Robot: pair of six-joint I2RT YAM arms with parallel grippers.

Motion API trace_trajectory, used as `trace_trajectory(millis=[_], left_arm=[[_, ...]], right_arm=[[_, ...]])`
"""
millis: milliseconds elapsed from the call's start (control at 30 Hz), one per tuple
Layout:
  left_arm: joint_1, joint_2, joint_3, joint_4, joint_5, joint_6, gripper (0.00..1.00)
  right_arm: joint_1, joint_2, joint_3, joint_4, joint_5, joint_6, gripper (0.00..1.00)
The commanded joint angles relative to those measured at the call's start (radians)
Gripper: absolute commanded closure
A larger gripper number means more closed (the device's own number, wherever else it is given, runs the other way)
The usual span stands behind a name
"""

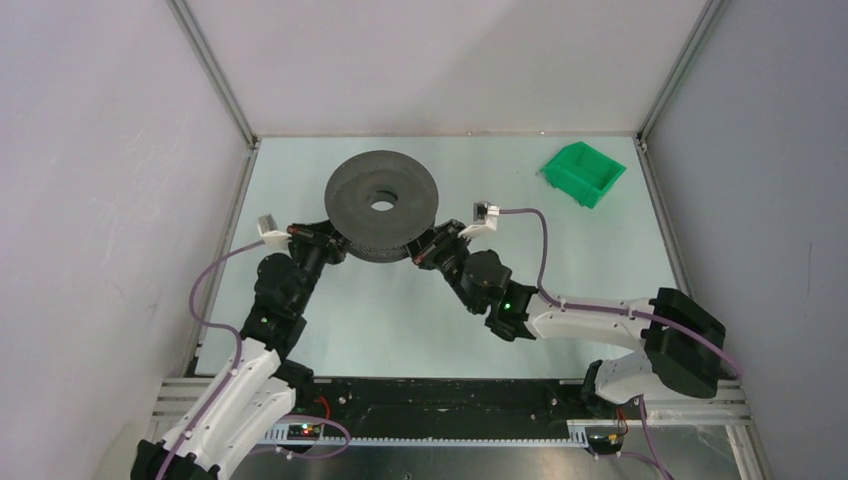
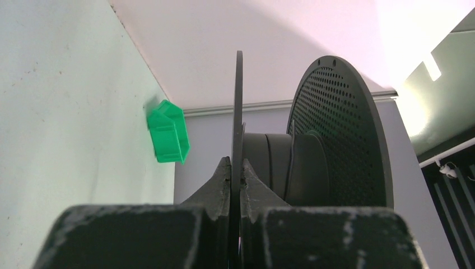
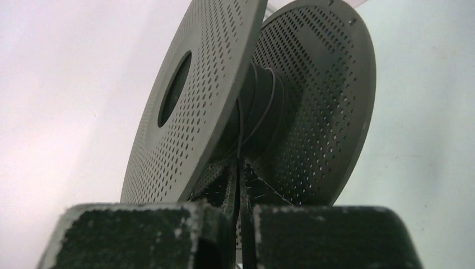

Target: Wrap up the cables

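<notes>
1. Overall, a pale green table (image 1: 600, 290) is seen, closed in on 3 sides by white walls (image 1: 430, 60), with aluminium posts (image 1: 215, 70) at the corners.
2. A green bin (image 1: 583, 172) is set near the far right corner, well apart from both arms.
3. A dark grey spool (image 1: 350, 195) with 2 perforated discs is held in the far half of the table. Its holed disc is turned up toward the top camera and its axis is roughly upright, a little tilted.
4. The spool is lifted clear of the table.
5. The left gripper (image 2: 236, 171) is pressed together on the rim of 1 disc, which is seen edge-on between its fingers.
6. The cable (image 3: 241, 147) is found between the 2 discs, as a very thin dark strand.
7. Its free length is stretched straight from the fingertips of the right gripper (image 3: 240, 168) to the hub (image 3: 260, 106), so it is pointed across the spool's axis.
8. At the hub it is curved round in a few loose turns.
9. The right jaws are closed almost together, with the strand pinched between them.
</notes>
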Motion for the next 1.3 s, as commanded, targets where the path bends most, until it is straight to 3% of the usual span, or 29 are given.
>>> trace_trajectory(millis=[0,233,400,733,800,900,1267], left_arm=[[-0.015,0.002,0.082,0.127,0.022,-0.058,1.00],[-0.060,0.007,0.099,0.147,-0.021,-0.078,1.00],[-0.080,0.045,0.109,0.182,-0.024,-0.108,1.00],[-0.096,0.069,0.125,0.216,-0.051,-0.122,1.00],[-0.105,0.079,0.133,0.221,-0.056,-0.125,1.00],[-0.115,0.096,0.152,0.231,-0.051,-0.130,1.00],[-0.117,0.100,0.154,0.232,-0.062,-0.121,1.00]], right_arm=[[0.009,0.079,0.100,0.023,0.159,-0.038,1.00],[0.065,0.208,0.235,-0.003,0.457,-0.099,1.00],[0.091,0.291,0.320,0.014,0.567,-0.175,1.00],[0.130,0.431,0.368,0.341,0.719,-0.481,1.00],[0.136,0.488,0.398,0.487,0.757,-0.595,1.00],[0.142,0.578,0.477,0.751,0.813,-0.915,1.00],[0.140,0.618,0.513,0.788,0.811,-1.044,1.00]])
